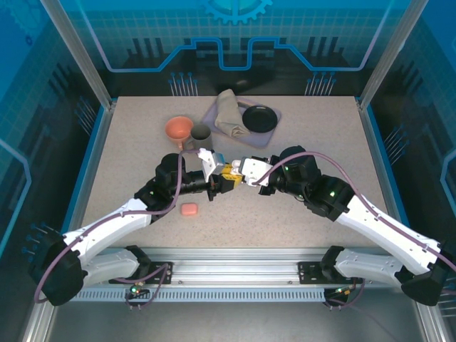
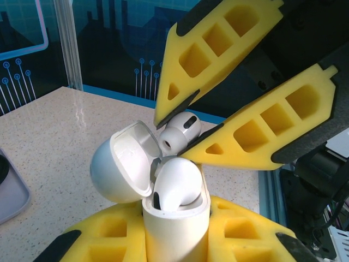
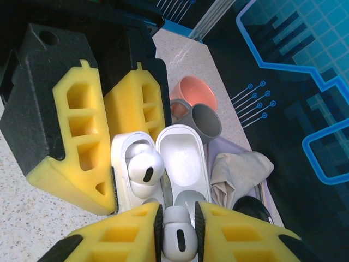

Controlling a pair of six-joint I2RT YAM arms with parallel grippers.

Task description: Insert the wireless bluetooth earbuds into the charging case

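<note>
My left gripper (image 2: 175, 240) is shut on the body of a white charging case (image 2: 175, 226), held upright with its lid (image 2: 117, 166) swung open. One white earbud (image 2: 177, 183) sits in the case, its head sticking out of the opening. My right gripper (image 3: 177, 229) is shut on a second white earbud (image 3: 177, 240), held just above the case's open mouth beside the seated earbud (image 3: 143, 166). From above, both grippers meet at mid-table, left gripper (image 1: 218, 182) and right gripper (image 1: 246, 173). The white earbuds are both in view.
A closed salmon-pink case (image 1: 189, 209) lies on the table just in front of the left gripper. At the back stand a salmon funnel-like cup (image 1: 179, 129), a grey mug (image 1: 201, 133), and a lilac tray (image 1: 276, 114) holding a crumpled cloth (image 1: 229, 114) and a black dish (image 1: 259, 119).
</note>
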